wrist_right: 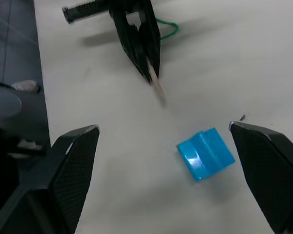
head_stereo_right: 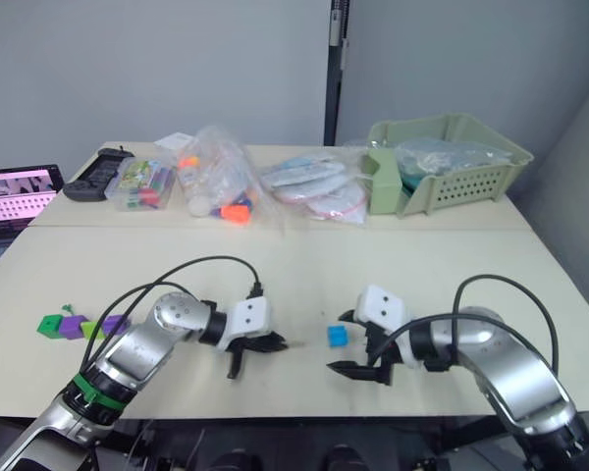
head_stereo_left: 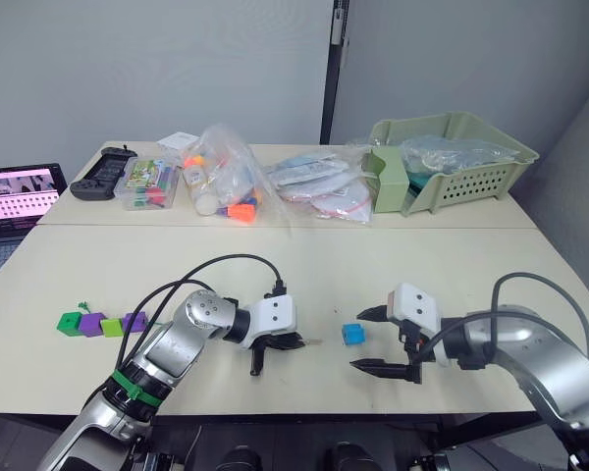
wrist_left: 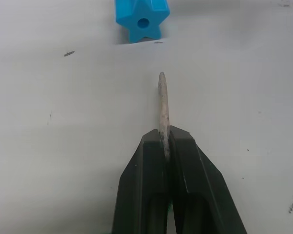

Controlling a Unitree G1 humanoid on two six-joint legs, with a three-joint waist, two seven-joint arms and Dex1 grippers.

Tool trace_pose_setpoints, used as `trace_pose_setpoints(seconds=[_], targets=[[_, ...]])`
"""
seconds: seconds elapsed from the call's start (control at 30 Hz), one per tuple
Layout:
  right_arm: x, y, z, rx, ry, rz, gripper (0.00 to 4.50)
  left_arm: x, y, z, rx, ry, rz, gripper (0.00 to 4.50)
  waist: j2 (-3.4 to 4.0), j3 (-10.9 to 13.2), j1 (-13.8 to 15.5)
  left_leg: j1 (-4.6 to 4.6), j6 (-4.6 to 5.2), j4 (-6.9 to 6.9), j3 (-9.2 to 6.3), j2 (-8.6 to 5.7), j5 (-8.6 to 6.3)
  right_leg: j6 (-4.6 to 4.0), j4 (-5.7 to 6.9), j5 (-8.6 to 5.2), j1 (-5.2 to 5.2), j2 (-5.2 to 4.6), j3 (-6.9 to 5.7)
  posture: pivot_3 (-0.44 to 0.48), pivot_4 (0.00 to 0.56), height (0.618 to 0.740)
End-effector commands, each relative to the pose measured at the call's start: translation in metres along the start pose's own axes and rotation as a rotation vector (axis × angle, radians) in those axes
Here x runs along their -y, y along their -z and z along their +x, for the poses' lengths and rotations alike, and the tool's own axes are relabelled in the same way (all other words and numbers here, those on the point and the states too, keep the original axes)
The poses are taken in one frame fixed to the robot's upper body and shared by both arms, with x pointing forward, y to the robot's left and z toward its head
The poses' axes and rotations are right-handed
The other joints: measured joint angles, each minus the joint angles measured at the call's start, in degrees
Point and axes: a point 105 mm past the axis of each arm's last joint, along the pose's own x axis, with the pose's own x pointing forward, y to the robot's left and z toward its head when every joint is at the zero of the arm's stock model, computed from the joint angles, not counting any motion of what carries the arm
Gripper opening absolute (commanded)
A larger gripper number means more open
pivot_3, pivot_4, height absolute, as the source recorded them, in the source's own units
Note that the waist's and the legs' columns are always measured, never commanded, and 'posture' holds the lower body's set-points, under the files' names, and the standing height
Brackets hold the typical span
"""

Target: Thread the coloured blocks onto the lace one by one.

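A blue block [head_stereo_left: 352, 334] lies on the table between my two grippers, its hole facing the lace tip [wrist_left: 162, 102]. My left gripper [wrist_left: 166, 134] is shut on the stiff pale tip of the lace, which points at the blue block [wrist_left: 142, 19] from a short distance. A green loop of the lace [wrist_right: 167, 29] shows behind that gripper. My right gripper [head_stereo_left: 373, 340] hangs open just right of the block, which lies between its fingers without touching them. Far left, a dark green block [head_stereo_left: 71, 322], a purple block [head_stereo_left: 90, 324], a light green block [head_stereo_left: 112, 327] and a second purple block [head_stereo_left: 134, 321] lie in a row.
Along the table's back stand a clear marker case [head_stereo_left: 149, 183], plastic bags [head_stereo_left: 221, 177] with orange pieces, flat packets [head_stereo_left: 319, 186] and a green basket [head_stereo_left: 452, 157]. A black controller [head_stereo_left: 103, 172] and a laptop [head_stereo_left: 15, 201] are at the far left.
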Motion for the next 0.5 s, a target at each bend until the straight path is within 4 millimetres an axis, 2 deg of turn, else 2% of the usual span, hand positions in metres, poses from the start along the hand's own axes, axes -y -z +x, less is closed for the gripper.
trace_pose_setpoints(seconds=[0.03,0.2,0.37,0.5], targets=[[0.013,0.012,0.006,-0.051,-0.070,-0.114,4.49,-0.003,-0.017,-0.006,0.017,-0.041,0.042,0.00,-0.01,0.01,-0.01,-0.02,0.00,0.00,0.00,-0.01,0.00,-0.05,-0.01,0.03,-0.02,-0.01,0.00,0.000,0.150,0.740],[0.029,0.022,0.017,-0.056,-0.077,-0.147,4.49,-0.002,-0.020,-0.008,0.003,-0.053,0.038,0.00,-0.01,0.01,0.31,-0.08,0.00,-0.02,-0.05,-0.03,0.00,-0.05,0.00,0.03,-0.03,-0.03,0.00,0.000,0.150,0.740],[0.032,0.027,0.022,-0.046,-0.100,-0.129,4.49,-0.002,-0.021,-0.009,-0.008,-0.055,0.038,0.00,0.00,0.01,0.80,-0.07,0.00,-0.01,-0.05,-0.05,0.00,-0.05,0.01,0.04,-0.03,-0.07,0.00,0.000,0.150,0.740],[0.032,0.030,0.025,-0.034,-0.103,-0.090,3.41,-0.002,-0.021,-0.009,-0.035,-0.057,0.045,0.00,0.00,0.01,1.10,-0.04,0.00,-0.01,-0.06,-0.04,0.00,-0.06,0.02,0.04,-0.01,-0.07,0.00,0.000,0.150,0.740]])
